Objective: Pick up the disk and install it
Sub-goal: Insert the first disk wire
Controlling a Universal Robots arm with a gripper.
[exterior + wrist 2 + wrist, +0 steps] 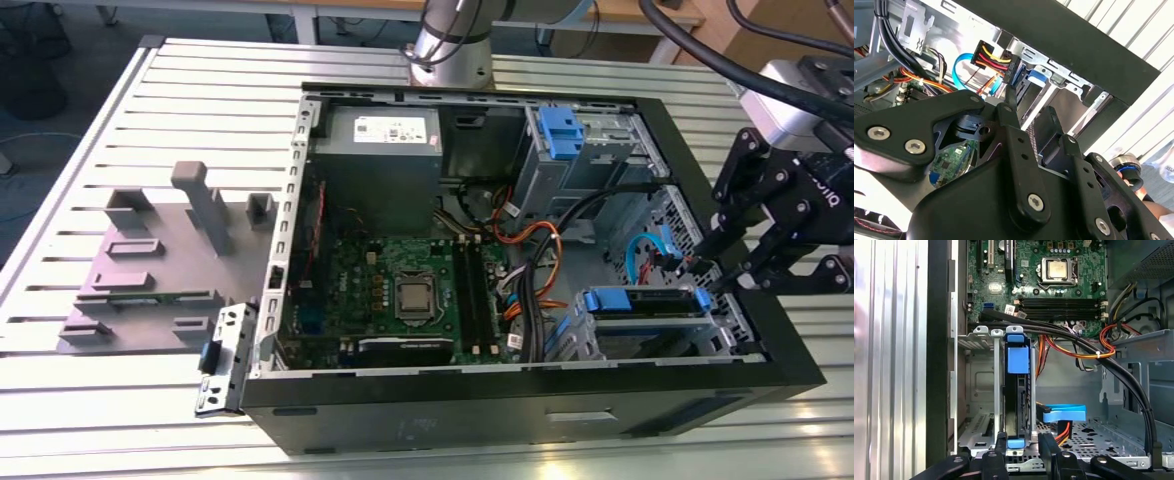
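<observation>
The disk [645, 300] sits in the grey drive bay at the near corner of the open computer case, on the exterior view's right, with its blue carrier on top. The first wrist view looks at it edge-on: a dark slab [1018, 405] between the bay's rails, with a blue tab at each end. My gripper [707, 272] hangs just over the case's right-hand wall beside that bay. Its two black fingers [1001, 445] stand either side of the disk's near end, apart, the other one clear of the carrier. The gripper [1023, 439] is open.
A blue data cable [1064, 414] and orange-red power wires [1074, 347] lie beside the bay. A thick black cable bundle [1124, 375] crosses the case. The motherboard [400, 290], power supply box [380, 135] and a second bay with a blue bracket [561, 130] fill the case. A grey fixture [160, 260] stands on the slatted table.
</observation>
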